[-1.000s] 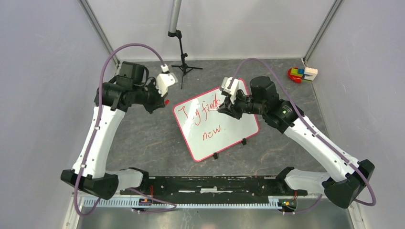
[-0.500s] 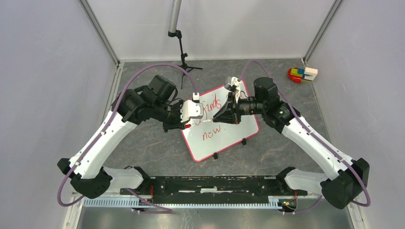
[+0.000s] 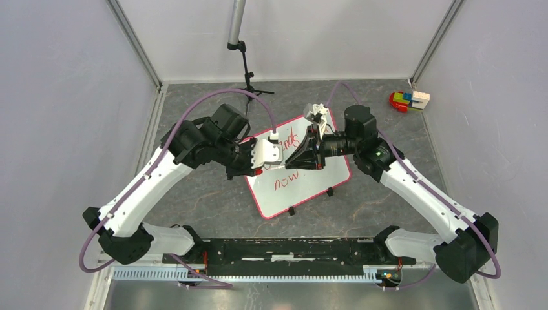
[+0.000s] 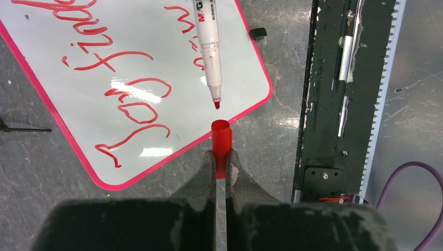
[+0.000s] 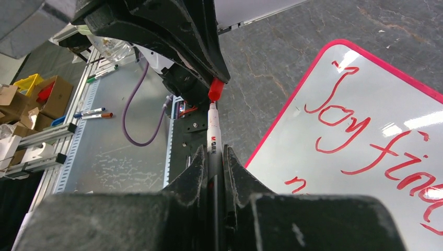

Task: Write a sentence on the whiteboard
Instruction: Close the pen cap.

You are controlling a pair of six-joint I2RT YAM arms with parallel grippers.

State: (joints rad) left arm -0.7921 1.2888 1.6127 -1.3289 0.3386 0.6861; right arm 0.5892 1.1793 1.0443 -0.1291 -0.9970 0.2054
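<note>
With the sentence (image 3: 286, 181) written on the whiteboard (image 3: 310, 190), which stands tilted between the arms, recapping is judged in hand: the red cap (image 4: 221, 137) is pinched by the left gripper (image 4: 220, 159), the marker (image 4: 208, 47) is clamped in the right gripper (image 5: 213, 157), and the tip must be aligned and pressed in.

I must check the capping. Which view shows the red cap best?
The left wrist view: the red cap sits large between the left gripper's fingers, its open mouth facing the marker tip, not touching. The right wrist view shows it small, beyond the marker. The top view shows only a red speck.
</note>
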